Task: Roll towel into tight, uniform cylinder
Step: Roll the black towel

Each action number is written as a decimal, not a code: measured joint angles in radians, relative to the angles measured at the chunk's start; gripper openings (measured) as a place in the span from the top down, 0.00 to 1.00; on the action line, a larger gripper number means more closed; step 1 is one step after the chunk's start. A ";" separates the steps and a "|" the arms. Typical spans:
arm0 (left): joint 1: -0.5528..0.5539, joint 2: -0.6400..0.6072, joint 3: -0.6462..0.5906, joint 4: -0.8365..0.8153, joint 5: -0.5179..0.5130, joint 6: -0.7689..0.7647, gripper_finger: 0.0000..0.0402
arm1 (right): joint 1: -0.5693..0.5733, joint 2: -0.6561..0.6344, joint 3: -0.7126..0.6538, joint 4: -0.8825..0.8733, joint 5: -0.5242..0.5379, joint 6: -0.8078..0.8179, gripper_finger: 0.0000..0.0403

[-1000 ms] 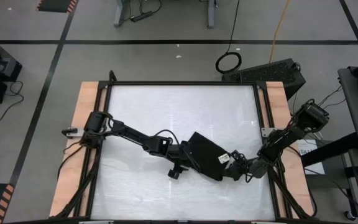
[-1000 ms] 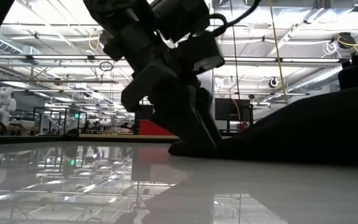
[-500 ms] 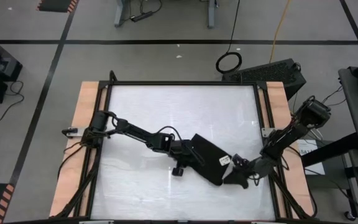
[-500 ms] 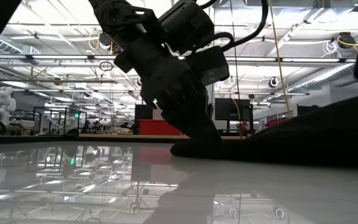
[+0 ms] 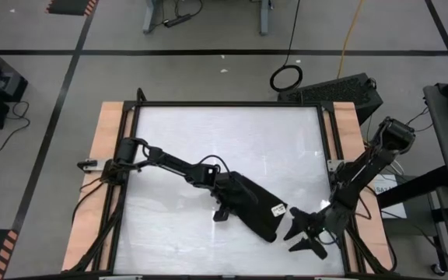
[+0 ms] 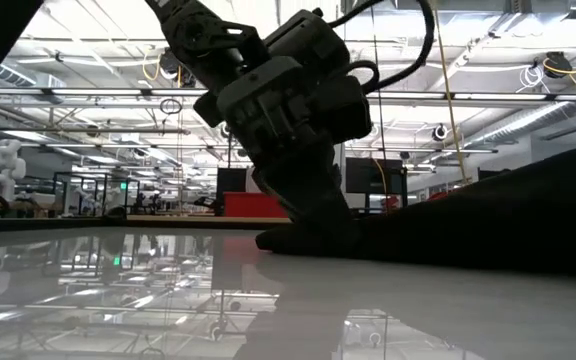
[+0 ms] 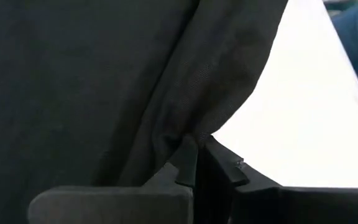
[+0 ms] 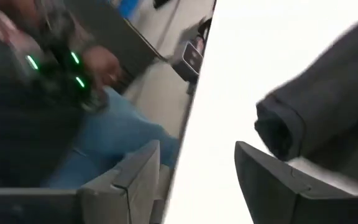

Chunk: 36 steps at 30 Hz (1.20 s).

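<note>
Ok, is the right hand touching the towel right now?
Apart. In the high view the right hand sits open past the towel with white table showing between them; the right wrist view shows nothing between its fingers.

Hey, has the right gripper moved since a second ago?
Yes. The right gripper has let go of the towel and backed off toward the table's near edge and right rail, jaws now open.
</note>
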 joint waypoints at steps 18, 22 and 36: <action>0.057 0.008 0.002 0.050 0.054 -0.130 0.96 | -0.145 0.024 0.240 -0.490 0.029 -0.528 0.54; 0.064 0.006 0.002 0.050 0.066 -0.132 0.96 | -0.167 0.070 0.240 -0.485 -0.024 -0.534 0.54; 0.076 0.005 0.004 0.057 0.202 -0.159 0.96 | -0.175 0.226 0.240 -0.595 0.043 -0.275 0.54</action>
